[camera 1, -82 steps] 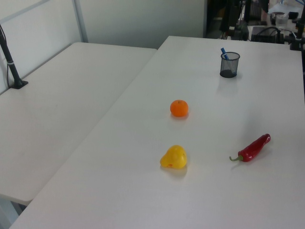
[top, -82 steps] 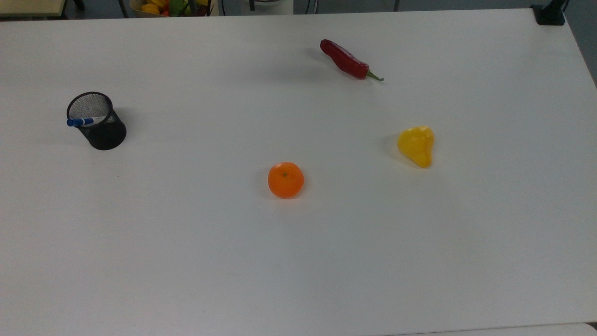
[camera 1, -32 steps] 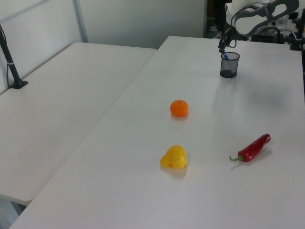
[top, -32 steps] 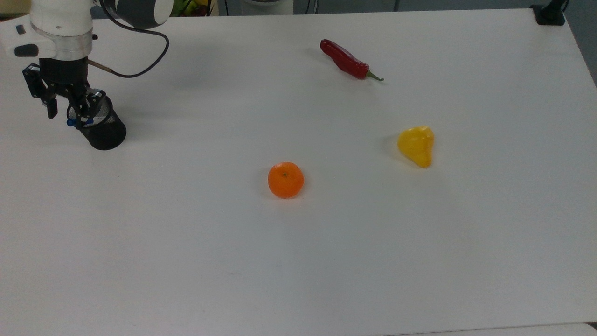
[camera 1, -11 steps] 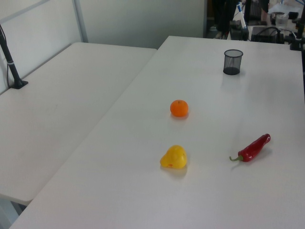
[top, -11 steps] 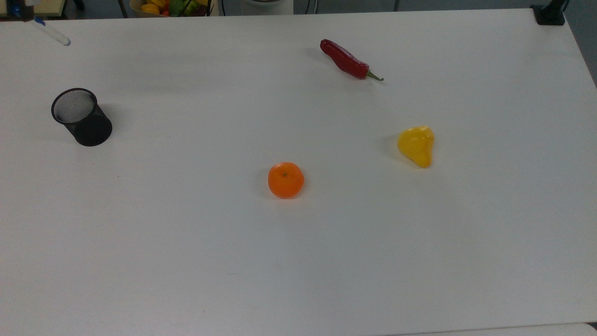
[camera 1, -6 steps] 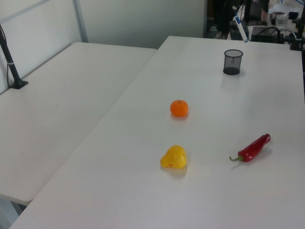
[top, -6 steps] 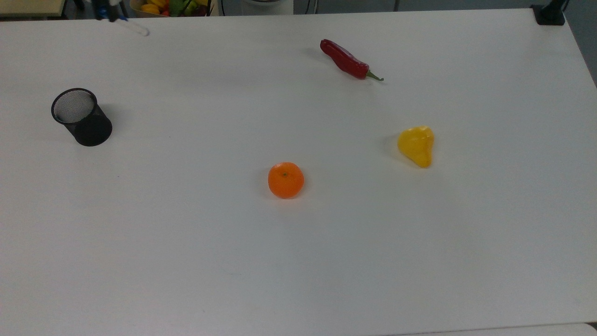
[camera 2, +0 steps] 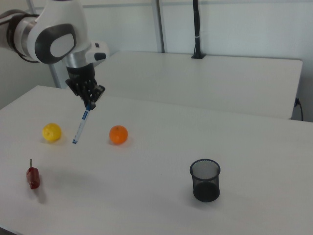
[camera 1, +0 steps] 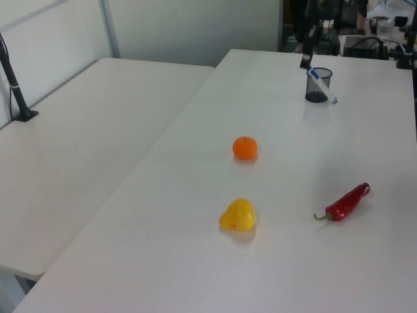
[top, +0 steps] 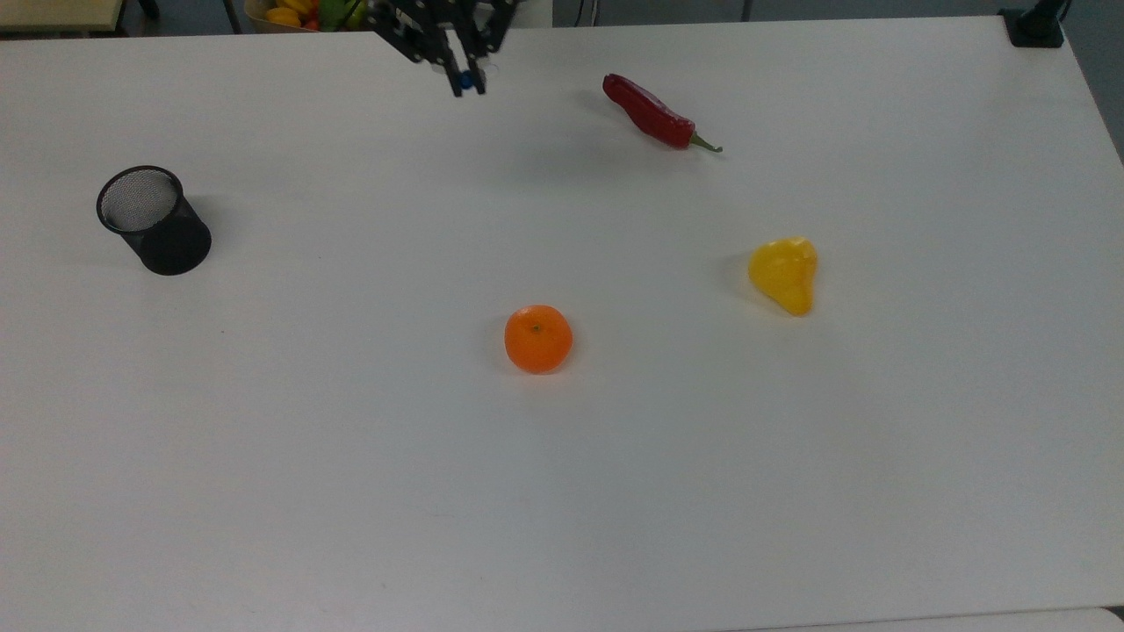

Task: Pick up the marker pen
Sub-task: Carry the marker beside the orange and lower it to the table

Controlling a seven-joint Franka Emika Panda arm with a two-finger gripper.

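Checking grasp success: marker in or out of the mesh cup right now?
Out. The marker pen hangs from the gripper above the table, and the mesh cup stands upright with nothing inside.

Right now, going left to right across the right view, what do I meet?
Chili → yellow fruit → marker, hanging from the pincer → orange → mesh cup.

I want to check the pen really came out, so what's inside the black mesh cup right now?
Nothing that shows: the mesh cup looks empty in the top view, though its far inner wall and floor are partly hidden. The marker pen hangs from the end effector, above the table.
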